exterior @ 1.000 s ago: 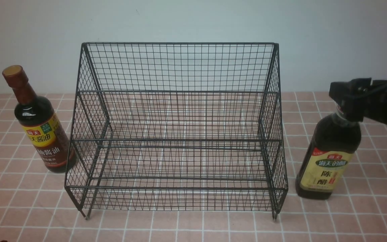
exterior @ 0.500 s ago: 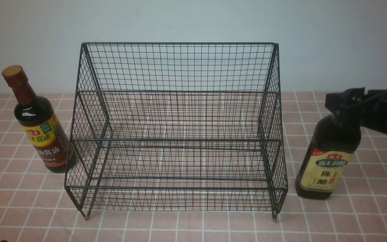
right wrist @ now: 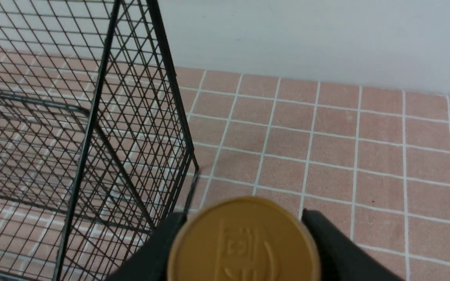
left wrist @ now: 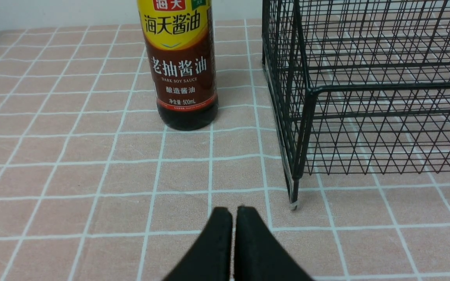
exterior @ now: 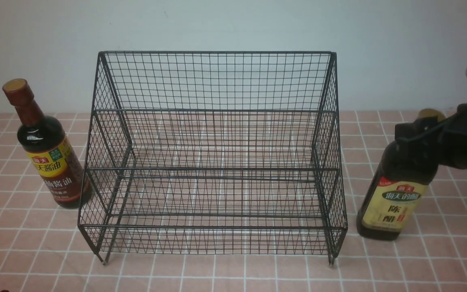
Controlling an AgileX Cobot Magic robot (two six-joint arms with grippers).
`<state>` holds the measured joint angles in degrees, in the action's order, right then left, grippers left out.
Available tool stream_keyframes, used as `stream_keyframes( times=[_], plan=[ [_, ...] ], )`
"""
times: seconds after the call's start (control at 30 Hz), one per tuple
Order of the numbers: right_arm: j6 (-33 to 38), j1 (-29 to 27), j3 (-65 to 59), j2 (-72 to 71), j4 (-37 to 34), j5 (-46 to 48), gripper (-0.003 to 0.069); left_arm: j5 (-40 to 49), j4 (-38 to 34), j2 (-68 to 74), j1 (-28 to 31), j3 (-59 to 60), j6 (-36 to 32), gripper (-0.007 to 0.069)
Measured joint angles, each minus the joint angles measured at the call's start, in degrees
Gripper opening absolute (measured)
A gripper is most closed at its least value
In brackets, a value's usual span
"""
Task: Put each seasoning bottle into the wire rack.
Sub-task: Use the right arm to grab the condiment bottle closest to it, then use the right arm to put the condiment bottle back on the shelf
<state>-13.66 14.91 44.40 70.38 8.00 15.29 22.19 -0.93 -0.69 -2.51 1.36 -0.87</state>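
grasp step: right gripper [exterior: 416, 138] straddles neck of gold-cap bottle [exterior: 395, 194] standing just right of wire rack [exterior: 217, 81], clamp unclear; left gripper [left wrist: 233, 212] closed, empty; next needs firm squeeze, then lift.

Soft, even, fairly bright light is seen throughout, and no single source can be placed. In the front view only faint shadows are cast on the tiled tabletop [exterior: 217, 275], and the wall [exterior: 233, 24] is dimmed slightly toward the upper corners. A small glint is carried on the shoulder of the brown-necked bottle [exterior: 51, 170] at the left. The right gripper [exterior: 418, 140], at the right edge, is rendered as near-featureless black. In the right wrist view the gold cap [right wrist: 243, 242], close to the lens, is softened, while the rack [right wrist: 92, 117] is kept sharp.
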Motion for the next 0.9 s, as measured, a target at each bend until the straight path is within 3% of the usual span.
stream_keyframes(
  times=[0.33,0.6,0.9],
  plan=[
    [-0.4,0.0,2.3,-7.6,3.9,8.1,0.0321,0.0,0.0,0.0,0.0,0.0,0.0,-0.0004],
    [-0.4,0.0,15.8,-13.5,3.4,15.4,0.0321,0.0,0.0,0.0,0.0,0.0,0.0,-0.0004],
    [4.8,0.0,27.5,-13.1,-5.7,16.5,0.0321,0.0,0.0,0.0,0.0,0.0,0.0,-0.0004]
  ],
)
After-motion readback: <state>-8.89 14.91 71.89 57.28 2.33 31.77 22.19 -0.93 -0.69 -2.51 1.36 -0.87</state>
